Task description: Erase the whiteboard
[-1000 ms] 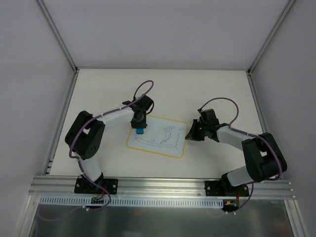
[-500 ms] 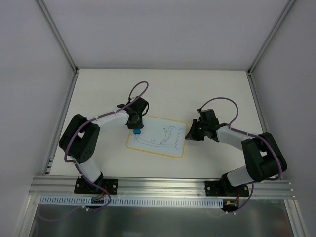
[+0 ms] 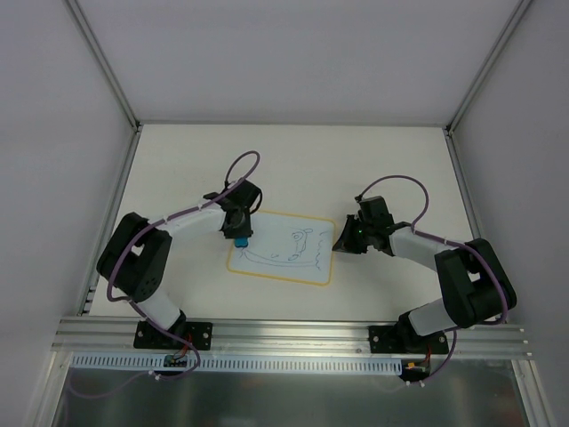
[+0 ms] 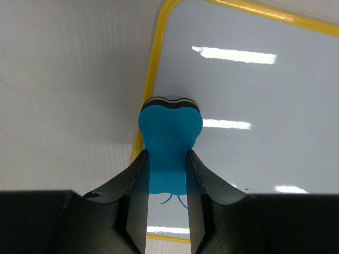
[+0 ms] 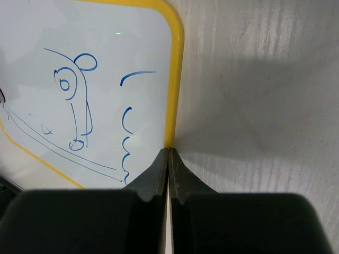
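I'm wiping with the eraser [image 4: 169,127], pinched tight in my left gripper [image 4: 167,164], at the left edge of the whiteboard [image 4: 254,95] — next, sweeping toward the doodles [image 5: 79,106]

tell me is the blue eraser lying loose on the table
No, the left wrist view shows the blue eraser clamped between the left jaws, its far end at the whiteboard's yellow border.

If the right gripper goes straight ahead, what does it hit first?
The whiteboard, at its yellow border just ahead of the shut jaws; the right gripper may be touching it.
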You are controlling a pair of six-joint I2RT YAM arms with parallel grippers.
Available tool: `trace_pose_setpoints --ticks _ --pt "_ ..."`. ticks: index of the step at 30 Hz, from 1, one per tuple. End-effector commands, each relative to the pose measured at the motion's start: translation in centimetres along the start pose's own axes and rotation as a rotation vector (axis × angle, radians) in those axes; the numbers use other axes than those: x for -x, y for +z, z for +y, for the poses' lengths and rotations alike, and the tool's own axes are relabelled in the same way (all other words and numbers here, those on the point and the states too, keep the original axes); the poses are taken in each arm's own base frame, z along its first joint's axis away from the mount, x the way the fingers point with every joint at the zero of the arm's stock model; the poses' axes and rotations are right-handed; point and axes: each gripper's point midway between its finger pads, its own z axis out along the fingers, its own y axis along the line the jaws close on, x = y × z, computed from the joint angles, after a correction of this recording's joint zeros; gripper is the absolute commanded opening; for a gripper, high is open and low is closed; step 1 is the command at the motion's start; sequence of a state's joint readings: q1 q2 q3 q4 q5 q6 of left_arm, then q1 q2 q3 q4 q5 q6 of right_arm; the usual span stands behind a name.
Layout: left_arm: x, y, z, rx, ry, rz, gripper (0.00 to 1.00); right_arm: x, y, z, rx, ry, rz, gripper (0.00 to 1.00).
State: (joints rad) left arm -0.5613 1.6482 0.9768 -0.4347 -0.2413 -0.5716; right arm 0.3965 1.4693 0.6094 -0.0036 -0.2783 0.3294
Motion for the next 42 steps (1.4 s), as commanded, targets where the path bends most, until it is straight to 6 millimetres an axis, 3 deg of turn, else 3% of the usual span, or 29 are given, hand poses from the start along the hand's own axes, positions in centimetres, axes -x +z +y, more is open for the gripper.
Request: trace_pose_setpoints --ticks 1,5,6,9,10,13,17,20,21,22,24,25,31,36,42 --pt "-8.6 -0.2 4.7 0.168 0.072 0.282 0.00 -2.5 0.1 -3.7 -0.153 0.003 0.068 0.00" --pt "-10.0 -0.8 0.5 0.102 0.138 0.290 0.00 -2.5 0.1 -3.5 -0.149 0.000 0.069 0.00" --pt "-10.1 -1.3 -2.0 0.054 0.169 0.283 0.00 -2.5 0.1 -3.4 -0.147 -0.003 0.069 0.00" --pt "-11.0 -1.2 -5.3 0.016 0.219 0.304 0.00 -2.6 0.1 -3.3 -0.146 -0.004 0.070 0.00" --pt "-10.9 -1.8 -7.3 -0.024 0.245 0.288 0.00 -2.5 0.1 -3.4 -0.148 -0.001 0.069 0.00" --pt "-11.5 -2.3 -10.2 -0.071 0.272 0.289 0.00 -2.7 0.0 -3.5 -0.151 -0.002 0.067 0.00" --pt "-12.2 -2.4 -11.7 -0.090 0.286 0.303 0.00 -2.5 0.1 -3.4 -0.150 0.000 0.064 0.00" --pt "-12.4 -2.6 -10.1 -0.057 0.282 0.297 0.00 -2.5 0.1 -3.3 -0.147 -0.002 0.064 0.00" --pt "-11.8 -2.4 -8.9 -0.020 0.252 0.278 0.00 -2.5 0.0 -3.3 -0.145 -0.002 0.065 0.00" --pt "-12.5 -1.9 -6.8 0.023 0.238 0.297 0.00 -2.5 0.0 -3.3 -0.145 -0.002 0.063 0.00" --pt "-11.4 -1.9 -4.3 0.058 0.170 0.277 0.00 -2.5 0.0 -3.3 -0.145 -0.002 0.063 0.00" --pt "-11.7 -1.4 -2.1 0.115 0.160 0.270 0.00 -2.5 0.0 -3.2 -0.142 -0.006 0.063 0.00" --pt "-9.7 -1.5 3.8 0.193 0.031 0.234 0.00 -2.6 0.2 -3.2 -0.138 -0.005 0.067 0.00" --pt "-8.4 -1.7 6.0 0.217 -0.024 0.210 0.00 -2.6 0.1 -3.2 -0.136 -0.007 0.065 0.00" --pt "-8.7 -1.0 7.9 0.283 -0.037 0.235 0.00 -2.5 0.1 -3.1 -0.132 -0.010 0.062 0.00"
